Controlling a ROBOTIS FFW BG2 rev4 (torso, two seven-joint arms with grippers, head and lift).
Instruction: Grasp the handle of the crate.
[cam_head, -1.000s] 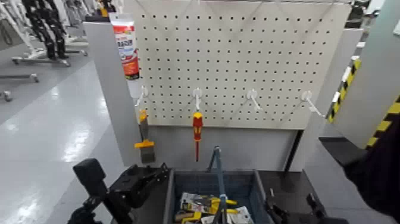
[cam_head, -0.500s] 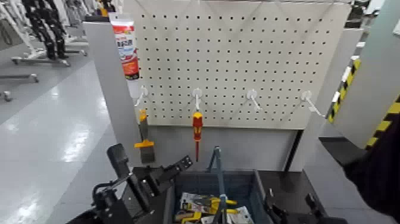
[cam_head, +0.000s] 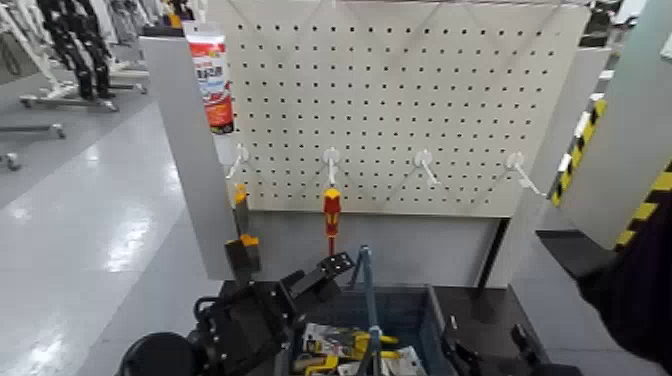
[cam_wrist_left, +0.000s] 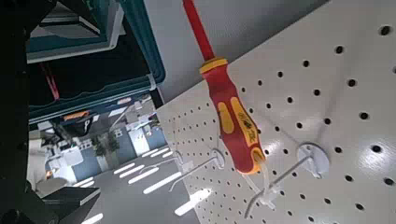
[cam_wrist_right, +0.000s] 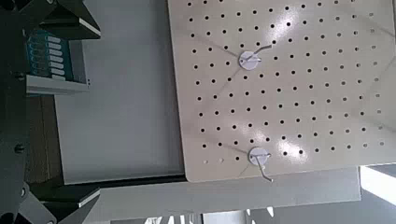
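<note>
A white pegboard (cam_head: 400, 100) fills the back of the head view, mounted on a grey stand, with four white hooks (cam_head: 425, 160) in a row along its lower part. A red-and-yellow screwdriver (cam_head: 331, 215) hangs from the second hook, tip down; the left wrist view shows the same screwdriver (cam_wrist_left: 233, 117) close against the board. A red-and-white tube (cam_head: 211, 80) stands high at the board's left edge, and a scraper with an orange collar (cam_head: 241, 240) hangs below it.

Low in the head view sits the dark blue-grey crate (cam_head: 415, 315), open-topped, with yellow and white tools inside (cam_head: 350, 348). The handle (cam_head: 367, 290) rises upright from the crate's middle, a thin blue-grey bar with a slanted strut on its left side.

The left pincer (cam_head: 325, 278) is raised at the crate's near-left corner, reaching toward the handle and just beside it, not around it; it stands wide open. The right pincer (cam_head: 485, 352) lies low at the crate's right side on the dark worktop (cam_head: 495, 305), apart from the handle, and it stands wide open too.
</note>
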